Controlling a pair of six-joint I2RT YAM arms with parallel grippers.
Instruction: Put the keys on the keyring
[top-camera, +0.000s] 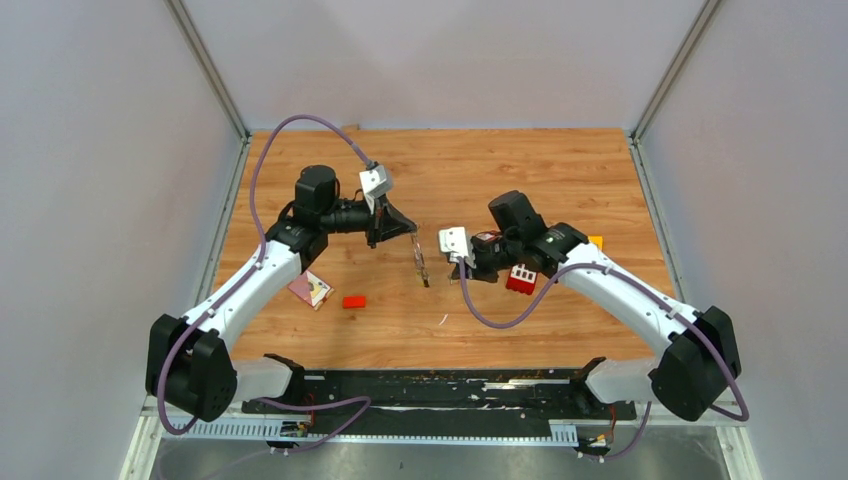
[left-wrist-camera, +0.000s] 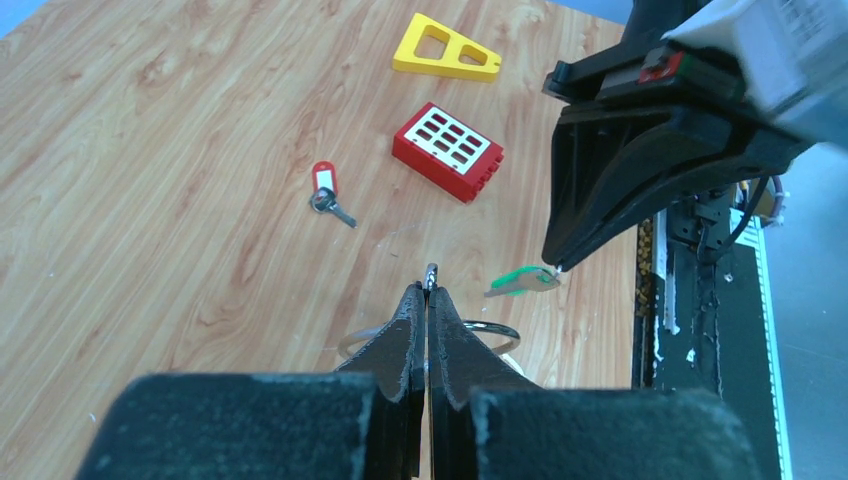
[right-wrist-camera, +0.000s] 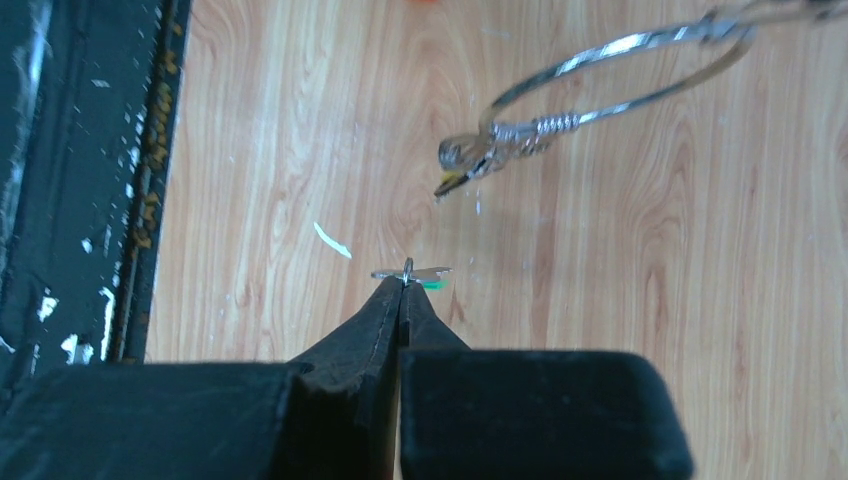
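1. Hanging from the left pincer, the keyring is held above the middle of the worktop. The fingers of this pincer are pressed together on the wire, and arcs of the ring are seen on either side of them in the left wrist view.
2. The right pincer is closed tight on a green-headed key. The key is gripped at the very tips, lies crosswise to them and is raised off the wood.
3. The green-headed key is positioned near the keyring but apart from it. In the right wrist view, bare wood is visible between the key and the coiled joint of the ring.
4. A small metal piece with a yellowish tip is seen at that coiled joint. Whether it is a key cannot be told.
5. A red-headed key is laid flat on the worktop, untouched by either pincer, near a red block with white squares but apart from it.
6. A yellow plastic piece is located beyond that block, close to the right edge of the worktop.
7. A small red block and a pink-and-yellow card are placed toward the near edge, left of the middle, the card beside the left arm.
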